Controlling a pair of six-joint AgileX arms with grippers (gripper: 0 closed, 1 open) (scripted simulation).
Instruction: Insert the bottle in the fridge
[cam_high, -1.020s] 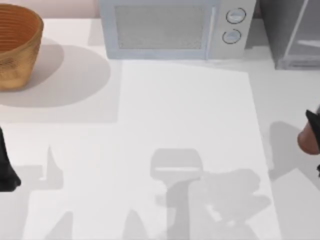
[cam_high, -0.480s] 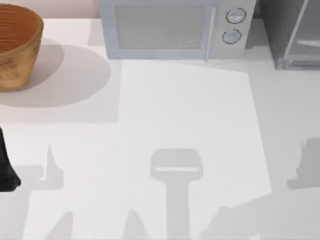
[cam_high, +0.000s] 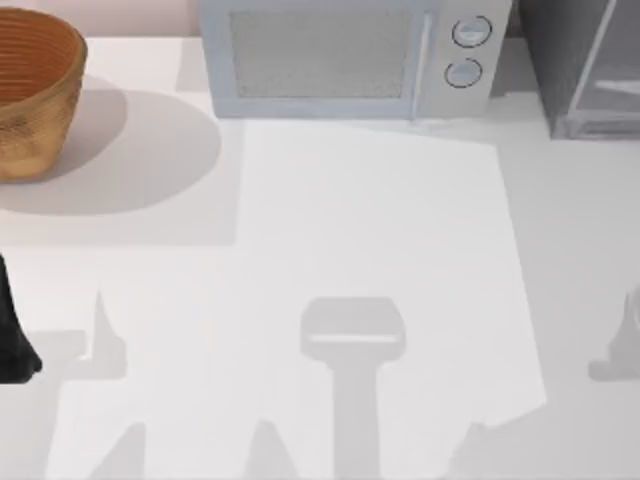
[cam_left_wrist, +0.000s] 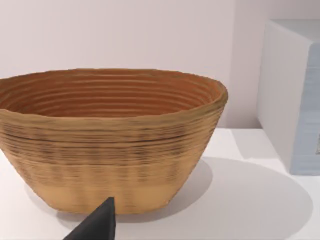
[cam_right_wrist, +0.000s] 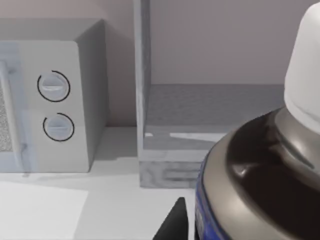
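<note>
The bottle (cam_right_wrist: 260, 175) looms close in the right wrist view: dark reddish-brown body, white cap, blue label band. My right gripper (cam_right_wrist: 235, 232) is shut on it, with one black fingertip (cam_right_wrist: 172, 222) showing beside the label. Beyond the bottle stands the fridge (cam_right_wrist: 210, 112), a grey box with its inside shelf in sight. The top view has the fridge (cam_high: 580, 60) at the back right corner. My left gripper (cam_high: 12, 345) is parked at the table's left edge.
A pale microwave (cam_high: 350, 55) with two round knobs stands at the back middle, just left of the fridge. A woven basket (cam_high: 30, 95) sits at the back left. Arm shadows fall across the white table (cam_high: 380, 230) near its front and right edges.
My right gripper with the bottle has left the top view past its right edge. Its shadow has slid rightwards across the table. The left arm has not moved.
</note>
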